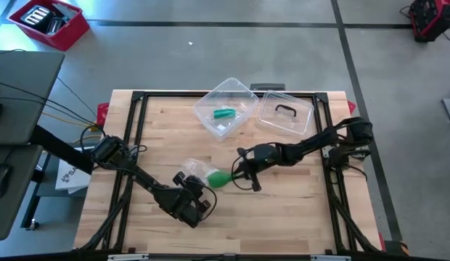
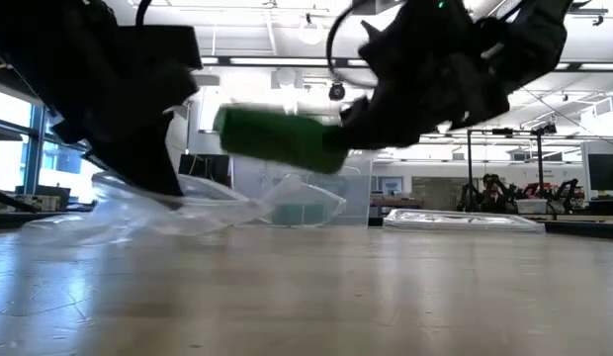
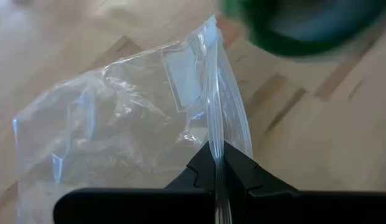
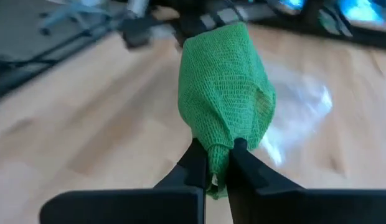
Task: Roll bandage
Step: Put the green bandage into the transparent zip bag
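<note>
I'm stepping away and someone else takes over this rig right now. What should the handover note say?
Left end effector: shut on the edge of the clear plastic zip bag, low at the table's front.
Right end effector: shut on the green rolled gauze bandage, held clear of the wooden table just outside the bag.
Done: bandage is out of the bag.
Left: set it down.
</note>
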You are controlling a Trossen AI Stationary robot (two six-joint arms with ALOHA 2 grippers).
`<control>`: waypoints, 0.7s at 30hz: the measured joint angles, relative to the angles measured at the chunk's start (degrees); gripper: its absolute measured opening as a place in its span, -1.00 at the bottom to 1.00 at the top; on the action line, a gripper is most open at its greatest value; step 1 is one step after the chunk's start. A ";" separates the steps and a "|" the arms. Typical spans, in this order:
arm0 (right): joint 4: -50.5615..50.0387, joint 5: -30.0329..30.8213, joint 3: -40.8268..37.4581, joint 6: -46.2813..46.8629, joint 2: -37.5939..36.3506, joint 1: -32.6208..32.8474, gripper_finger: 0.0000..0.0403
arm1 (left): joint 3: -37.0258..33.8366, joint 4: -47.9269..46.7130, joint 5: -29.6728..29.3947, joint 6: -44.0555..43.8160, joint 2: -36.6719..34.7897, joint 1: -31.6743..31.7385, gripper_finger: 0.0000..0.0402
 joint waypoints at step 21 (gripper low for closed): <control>-9.78 0.06 2.00 0.99 2.20 -0.26 -0.92 | 2.25 7.27 -5.86 7.45 -0.28 0.42 -1.00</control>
